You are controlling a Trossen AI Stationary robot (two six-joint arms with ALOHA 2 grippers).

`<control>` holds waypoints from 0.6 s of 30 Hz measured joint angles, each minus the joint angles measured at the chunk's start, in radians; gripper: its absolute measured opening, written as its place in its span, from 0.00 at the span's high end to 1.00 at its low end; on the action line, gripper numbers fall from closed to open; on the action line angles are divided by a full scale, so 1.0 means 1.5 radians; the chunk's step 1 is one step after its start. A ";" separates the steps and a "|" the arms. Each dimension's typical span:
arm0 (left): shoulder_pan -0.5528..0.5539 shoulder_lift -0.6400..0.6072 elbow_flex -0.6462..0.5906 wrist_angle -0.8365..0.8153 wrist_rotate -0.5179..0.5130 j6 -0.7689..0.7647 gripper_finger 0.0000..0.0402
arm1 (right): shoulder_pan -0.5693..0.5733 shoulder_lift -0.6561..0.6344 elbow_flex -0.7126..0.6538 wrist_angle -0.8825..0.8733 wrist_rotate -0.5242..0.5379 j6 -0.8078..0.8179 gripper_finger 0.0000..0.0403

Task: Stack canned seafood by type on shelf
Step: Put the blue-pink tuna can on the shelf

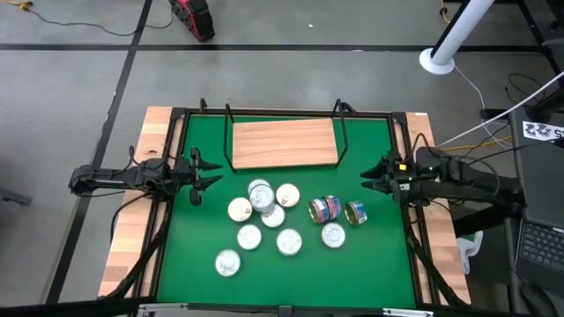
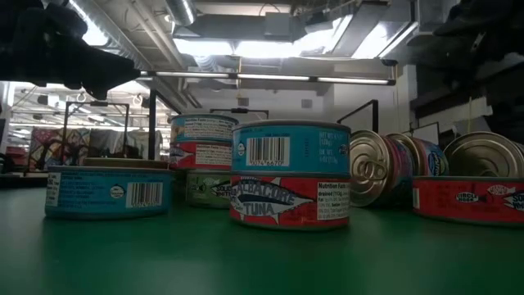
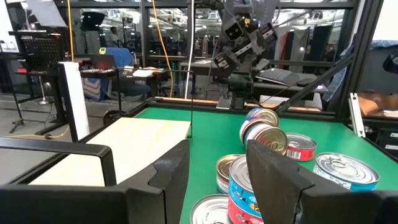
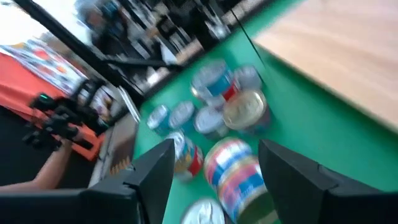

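The shelf (image 1: 284, 143) is seen at 12 o'clock on the green mat (image 1: 198, 238), its long axis running from 9 to 3 o'clock, the board lying flat inside its black wire frame, with no tin on it. The canned seafood (image 1: 264, 216) is gathered on the mat toward 6 o'clock of the shelf: most tins stand upright, lids up, and two stacks of two are noted, one at the cluster's middle and one nearer 6 o'clock. Three tins (image 1: 339, 210) at the 3 o'clock side lie on their sides, lids facing sideways.

The left gripper (image 1: 207, 175) is held level at 9 o'clock, fingers pointed toward 3 o'clock, parted, nothing between them. The right gripper (image 1: 368, 181) is held level at 3 o'clock, pointed toward 9 o'clock, fingers spread apart and empty, near the tipped tins but apart from them
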 joint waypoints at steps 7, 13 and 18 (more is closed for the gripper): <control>0.000 0.000 0.000 0.000 0.000 -0.001 0.61 | 0.000 0.163 0.139 -0.160 0.000 0.015 0.43; 0.000 0.000 0.000 0.000 0.000 -0.001 0.61 | 0.000 0.250 0.192 -0.164 0.000 0.015 0.43; 0.000 0.000 0.000 0.000 0.000 -0.001 0.61 | 0.000 0.302 0.196 -0.163 0.000 0.023 0.43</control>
